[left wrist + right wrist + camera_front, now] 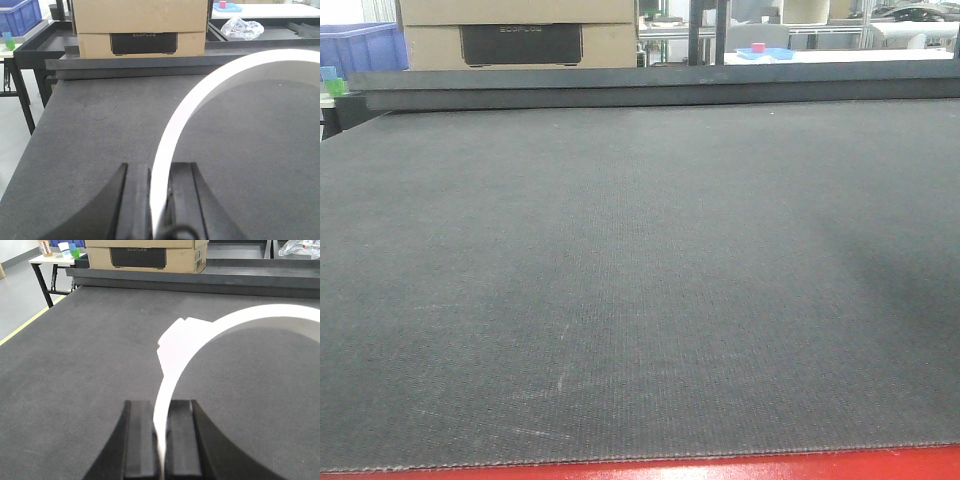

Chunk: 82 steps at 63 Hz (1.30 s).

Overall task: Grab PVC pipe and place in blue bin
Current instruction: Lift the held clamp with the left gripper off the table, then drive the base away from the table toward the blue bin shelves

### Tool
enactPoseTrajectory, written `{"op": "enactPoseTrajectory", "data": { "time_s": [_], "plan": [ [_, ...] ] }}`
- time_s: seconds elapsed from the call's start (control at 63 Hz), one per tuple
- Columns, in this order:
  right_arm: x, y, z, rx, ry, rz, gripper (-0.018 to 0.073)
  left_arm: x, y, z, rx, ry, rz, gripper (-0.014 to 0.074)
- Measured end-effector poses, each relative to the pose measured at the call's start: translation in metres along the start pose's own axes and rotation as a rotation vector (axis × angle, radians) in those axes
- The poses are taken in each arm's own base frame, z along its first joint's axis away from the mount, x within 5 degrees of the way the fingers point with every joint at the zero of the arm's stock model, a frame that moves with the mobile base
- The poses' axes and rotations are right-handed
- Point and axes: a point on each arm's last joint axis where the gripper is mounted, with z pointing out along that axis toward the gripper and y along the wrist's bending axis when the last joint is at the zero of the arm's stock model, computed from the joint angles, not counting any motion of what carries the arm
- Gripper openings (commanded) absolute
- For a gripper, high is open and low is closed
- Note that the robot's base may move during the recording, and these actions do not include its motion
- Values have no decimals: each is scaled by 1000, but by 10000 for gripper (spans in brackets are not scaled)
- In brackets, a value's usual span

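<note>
In the left wrist view my left gripper (160, 171) is shut on the thin wall of a white PVC pipe (200, 95), whose rim arcs up and to the right over the dark table (100, 130). In the right wrist view my right gripper (161, 409) is shut on a white PVC pipe wall (240, 322) with a blocky lump on its rim. I cannot tell if it is the same pipe. A blue bin (360, 48) stands beyond the table's far left corner; it also shows in the left wrist view (20, 15). The front view shows no gripper and no pipe.
A cardboard box (520, 35) with a black unit sits behind the table's raised back edge (650, 88). A small blue tray with a pink cube (765, 52) and a clear plastic bag (242, 27) lie further back. A side table with cups (55, 252) stands at the left.
</note>
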Motion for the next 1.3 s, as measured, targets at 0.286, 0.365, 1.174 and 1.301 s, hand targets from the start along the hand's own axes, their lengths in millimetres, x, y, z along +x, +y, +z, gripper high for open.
{"op": "enactPoseTrajectory", "data": {
  "time_s": [0.286,0.365,1.174,1.301],
  "plan": [
    [0,0,0,0,0,0,-162,0,0,0,0,0,0,-111],
    [0,0,0,0,0,0,-162,0,0,0,0,0,0,-111],
    [0,0,0,0,0,0,-162,0,0,0,0,0,0,-111],
    [0,0,0,0,0,0,-162,0,0,0,0,0,0,-111]
  ]
}}
